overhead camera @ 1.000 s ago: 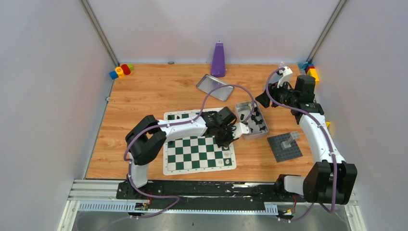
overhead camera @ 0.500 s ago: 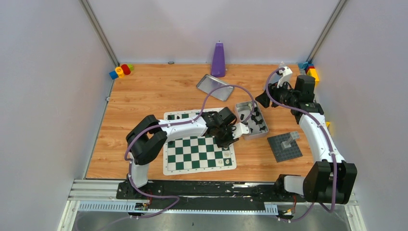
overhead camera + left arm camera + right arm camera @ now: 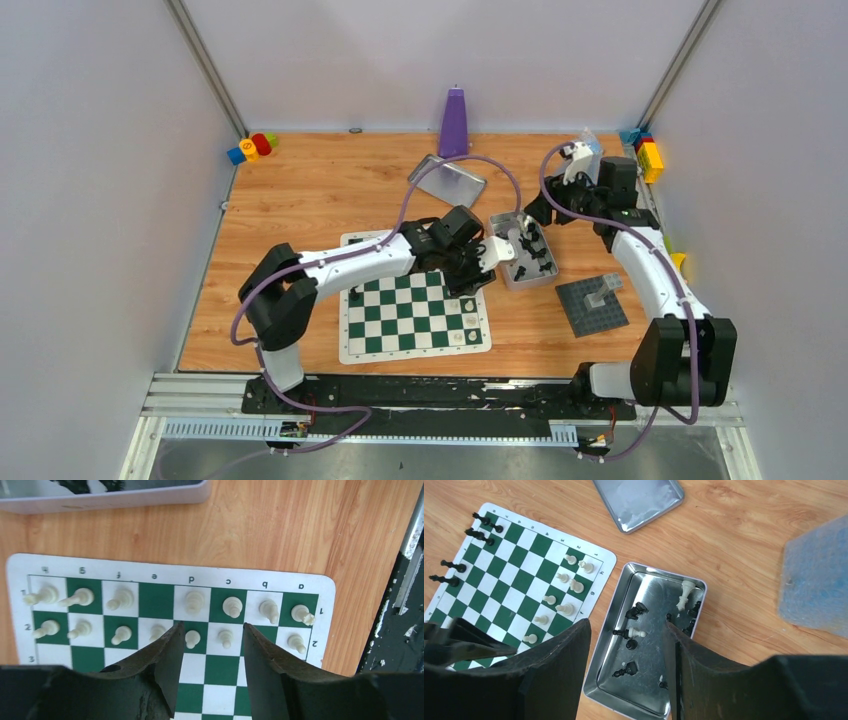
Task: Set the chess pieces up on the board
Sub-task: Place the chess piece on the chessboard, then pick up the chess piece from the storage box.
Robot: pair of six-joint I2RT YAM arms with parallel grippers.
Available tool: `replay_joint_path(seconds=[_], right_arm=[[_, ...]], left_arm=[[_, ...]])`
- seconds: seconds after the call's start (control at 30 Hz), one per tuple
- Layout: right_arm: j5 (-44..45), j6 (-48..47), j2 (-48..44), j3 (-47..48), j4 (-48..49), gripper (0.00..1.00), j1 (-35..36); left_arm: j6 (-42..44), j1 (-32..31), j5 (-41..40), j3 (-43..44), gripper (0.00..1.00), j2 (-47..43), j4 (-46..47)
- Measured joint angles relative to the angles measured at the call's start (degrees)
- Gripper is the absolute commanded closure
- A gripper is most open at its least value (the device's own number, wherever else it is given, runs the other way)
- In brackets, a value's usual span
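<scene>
Overhead camera spans the table [image 3: 300,200]; both downward wrist cameras, seemingly close, share the board [image 3: 400,325]

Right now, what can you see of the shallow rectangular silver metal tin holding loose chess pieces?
The tin is shiny metal with rounded corners and a low rim, open on top. It lies flat on the wooden table, askew, near the green-and-white chess mat but apart. Inside lie several black pieces and at least two cream-white ones.
</scene>
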Motion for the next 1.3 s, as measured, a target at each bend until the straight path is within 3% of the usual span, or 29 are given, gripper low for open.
replay_joint_path(seconds=[0.5,0.8,1.3], right_arm=[[14.08,-7.15,17.09,3.23,-7.13,0.5,9.07],[14.64,-12.09,21.29,4.28,-10.38,0.53,10.78],[16.65,-13.49,28.22,6.99,-11.15,0.58,11.91]], left_arm=[[0.11,9.75,0.68,3.39,0.36,-10.56,-5.09],[0.85,12.57,0.17,6.75,0.36,-10.95,-10.56],[0.9,12.94,-0.9,7.04,0.36,-11.28,-11.76]])
